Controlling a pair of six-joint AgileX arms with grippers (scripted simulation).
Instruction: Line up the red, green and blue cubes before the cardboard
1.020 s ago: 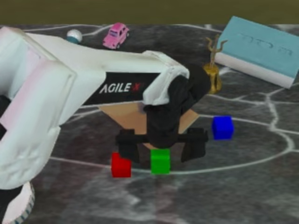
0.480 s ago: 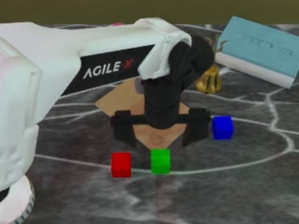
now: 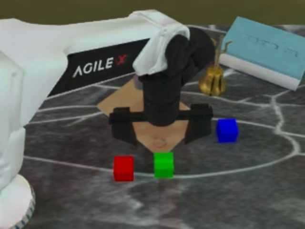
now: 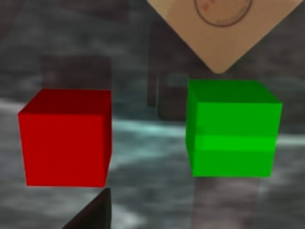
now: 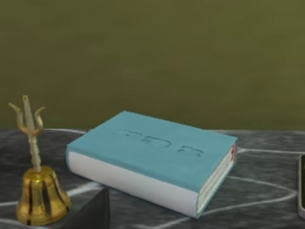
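1. Top view: left gripper [image 3: 161, 136] hanging over the cardboard [image 3: 119, 100], fingers spread wide and grasping nothing. Red cube [image 3: 124, 168] and green cube [image 3: 163, 164] side by side, apart, just before the cardboard's near corner. Blue cube [image 3: 227, 130] farther right, beside the right finger [image 3: 198, 125], out of line with the other two. Gold bell [image 3: 212, 79] and light-blue book [image 3: 265, 49] behind, toward the right.
2. Left wrist view: red cube [image 4: 66, 138] and green cube [image 4: 232, 129] on the dark table [image 4: 143, 133], a gap between; cardboard corner [image 4: 224, 33] with round mark close to the green cube.
3. Right wrist view: book [image 5: 152, 160] and bell [image 5: 40, 193] on the table; right gripper's state cannot be told.
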